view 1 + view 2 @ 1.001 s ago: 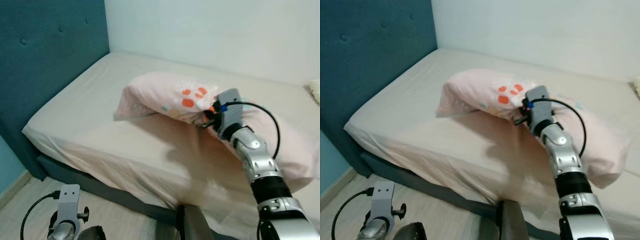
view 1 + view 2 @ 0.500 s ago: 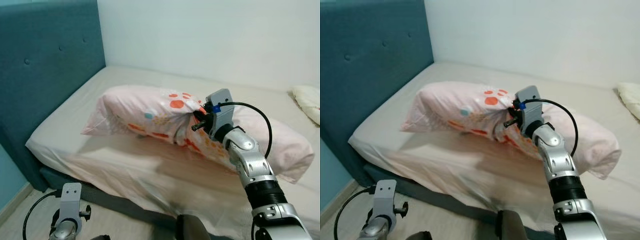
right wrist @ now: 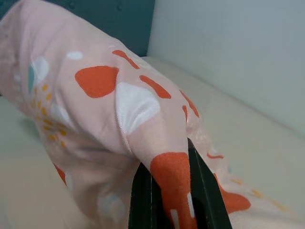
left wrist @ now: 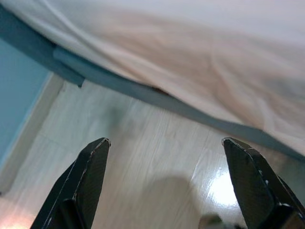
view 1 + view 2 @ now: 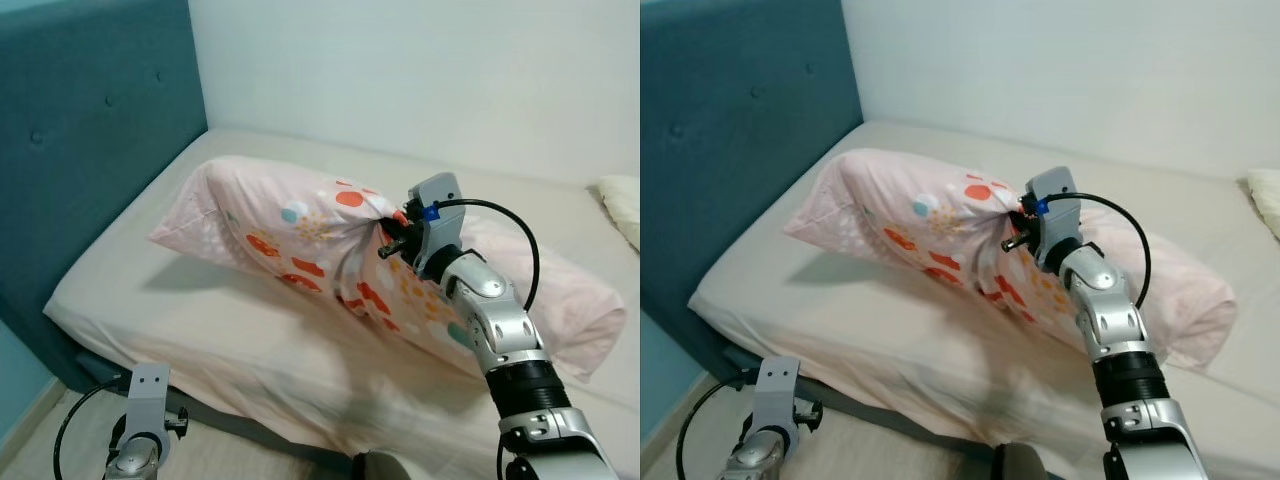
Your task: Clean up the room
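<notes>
Left eye view: the right claw (image 5: 385,240) is clamped on a bunched fold of the pink patterned pillow (image 5: 300,245), near its middle, holding it lifted above the bed (image 5: 150,300). The end toward the teal headboard (image 5: 90,130) hangs in the air with its shadow on the sheet; the far end still rests on the mattress. A pale cushion (image 5: 622,205) lies at the bed's far edge. The left claw (image 5: 140,440) hangs low beside the bed frame, idle.

Right eye view: the same scene, with the cloth pinched into radiating creases at the grip. I judge the step in hand to be carrying the pillow toward the head of the bed. The next move calls for swinging it nearer the headboard, lowering it until it lies flat, then letting go.

Left wrist view: the left claw's fingers (image 4: 88,176) stand wide apart over the pale wood floor (image 4: 143,162), with nothing between them.

Right wrist view: the right claw's fingers (image 3: 143,200) are closed tight on an orange-spotted fold of the pillow.

No containers appear in any view.
</notes>
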